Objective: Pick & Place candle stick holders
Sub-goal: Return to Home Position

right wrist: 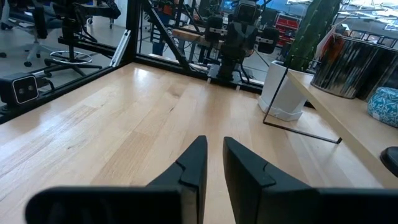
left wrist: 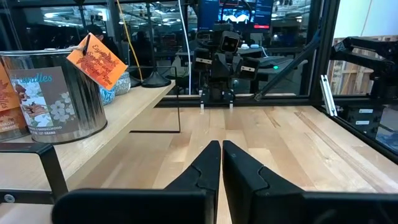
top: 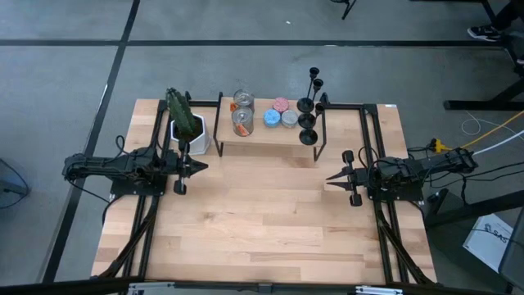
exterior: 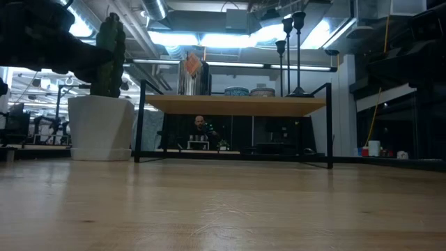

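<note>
Both grippers wait well above the wooden table (top: 262, 221): left gripper (top: 203, 167) closed and empty, right gripper (top: 331, 177) slightly parted and empty. Farther back, the candle stick holders (top: 309, 106) stand on the shelf's (top: 262, 133) right end.

Partial word "…andles" on the silver tin (left wrist: 53, 93); orange tag (left wrist: 96, 60) illegible.
</note>
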Robot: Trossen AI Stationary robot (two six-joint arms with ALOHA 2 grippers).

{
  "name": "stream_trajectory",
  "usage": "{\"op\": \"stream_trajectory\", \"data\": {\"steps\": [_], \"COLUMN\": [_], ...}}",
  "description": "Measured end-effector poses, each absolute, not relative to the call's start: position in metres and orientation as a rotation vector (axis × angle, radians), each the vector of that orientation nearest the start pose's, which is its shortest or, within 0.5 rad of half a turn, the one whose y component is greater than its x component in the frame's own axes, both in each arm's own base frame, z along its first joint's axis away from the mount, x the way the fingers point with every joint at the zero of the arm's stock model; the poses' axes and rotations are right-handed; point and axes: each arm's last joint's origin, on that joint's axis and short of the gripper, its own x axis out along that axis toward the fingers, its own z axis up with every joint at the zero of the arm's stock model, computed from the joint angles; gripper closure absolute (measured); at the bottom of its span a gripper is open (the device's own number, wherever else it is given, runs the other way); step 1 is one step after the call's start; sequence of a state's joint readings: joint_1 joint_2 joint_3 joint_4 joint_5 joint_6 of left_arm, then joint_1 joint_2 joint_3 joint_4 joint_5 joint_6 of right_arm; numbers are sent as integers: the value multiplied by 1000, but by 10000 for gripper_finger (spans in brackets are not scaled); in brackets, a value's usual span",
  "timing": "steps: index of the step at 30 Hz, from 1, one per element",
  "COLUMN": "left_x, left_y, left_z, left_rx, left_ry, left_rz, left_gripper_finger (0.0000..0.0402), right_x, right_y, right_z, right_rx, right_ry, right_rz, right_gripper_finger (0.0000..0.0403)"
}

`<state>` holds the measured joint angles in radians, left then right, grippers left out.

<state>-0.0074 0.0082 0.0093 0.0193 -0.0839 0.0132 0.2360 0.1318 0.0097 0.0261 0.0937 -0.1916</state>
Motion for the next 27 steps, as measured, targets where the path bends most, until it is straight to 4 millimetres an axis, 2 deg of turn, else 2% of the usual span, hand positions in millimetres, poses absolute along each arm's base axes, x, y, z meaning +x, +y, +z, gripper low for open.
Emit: {"op": "stream_trajectory", "data": {"steps": [27], "left_x": [98], "left_y": [2], "left_z": [168], "left_rx": [12], "left_ry": [-18], "left_rz": [78], "left_gripper_finger": [395], "right_x": [103], "right_y": [22], "right_z": [159], "right_rx": [-207], "right_ry": [81], "right_rz": [151], "right_gripper_finger": [348]}}
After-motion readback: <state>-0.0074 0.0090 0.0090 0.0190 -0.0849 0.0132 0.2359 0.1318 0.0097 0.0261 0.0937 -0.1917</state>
